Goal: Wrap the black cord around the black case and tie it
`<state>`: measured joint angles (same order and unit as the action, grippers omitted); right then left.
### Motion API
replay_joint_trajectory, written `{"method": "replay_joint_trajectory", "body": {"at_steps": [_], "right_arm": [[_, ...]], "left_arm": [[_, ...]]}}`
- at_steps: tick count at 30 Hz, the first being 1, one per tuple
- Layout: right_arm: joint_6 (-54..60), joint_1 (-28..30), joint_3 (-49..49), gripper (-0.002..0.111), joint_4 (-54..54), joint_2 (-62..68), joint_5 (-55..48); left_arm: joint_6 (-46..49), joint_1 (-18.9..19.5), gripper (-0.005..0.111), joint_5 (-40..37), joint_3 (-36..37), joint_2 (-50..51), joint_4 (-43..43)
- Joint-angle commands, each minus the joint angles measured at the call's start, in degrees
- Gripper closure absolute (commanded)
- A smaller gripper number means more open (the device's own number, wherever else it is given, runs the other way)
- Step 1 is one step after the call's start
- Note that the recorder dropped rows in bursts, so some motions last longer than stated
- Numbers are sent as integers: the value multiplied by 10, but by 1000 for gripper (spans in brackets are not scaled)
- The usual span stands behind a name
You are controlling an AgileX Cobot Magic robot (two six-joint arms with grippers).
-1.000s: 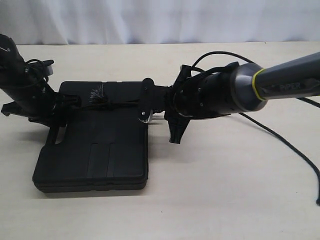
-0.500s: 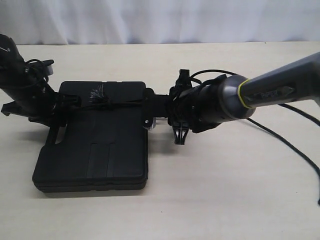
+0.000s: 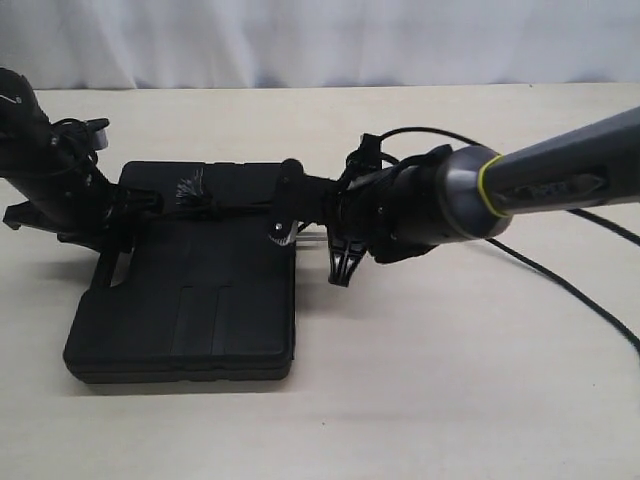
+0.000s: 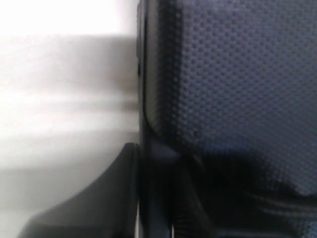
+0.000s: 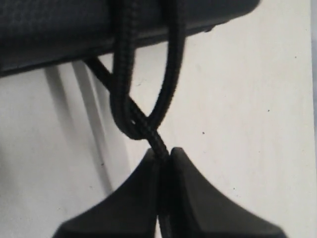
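Your right gripper [image 5: 163, 151], clamped on the black cord [image 5: 121, 74] beside the black case [image 5: 49, 29], should pull steadily outward, cinching the seemingly crossed loop.

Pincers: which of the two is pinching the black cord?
The right pincer, its tips closed on the black cord just off the edge of the black case. The left pincer shows no cord in its own view.

No legible txt anywhere, far as I can see. Grey sleeve of the right arm [image 3: 560, 185], right side of the exterior view, has a dark printed mark, too blurred to read. Left arm [image 3: 30, 140], upper left, shows a small white mark, also unreadable. Black case [image 3: 200, 300] lid: no readable print. Wrist views: none.
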<state>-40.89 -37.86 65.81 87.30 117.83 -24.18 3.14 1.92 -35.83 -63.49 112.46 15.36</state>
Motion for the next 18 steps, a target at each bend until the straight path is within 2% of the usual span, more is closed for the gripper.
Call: {"method": "replay_joint_trajectory", "body": {"at_steps": [1,5,9,13,18], "right_arm": [[19,37,2,104,-74,-52,-7],[77,76,0,104,-158,-60,-20],[78,130,-16,104,-207,-60,25],[79,179,-36,104,-219,-60,44],[79,209,-56,104,-221,-59,51]], "left_arm": [[3,0,107,10,-1,-20,-10],[3,0,107,11,-1,-26,13],[3,0,107,6,0,-26,14],[3,0,107,13,0,-26,16],[3,0,107,25,0,-11,39]]}}
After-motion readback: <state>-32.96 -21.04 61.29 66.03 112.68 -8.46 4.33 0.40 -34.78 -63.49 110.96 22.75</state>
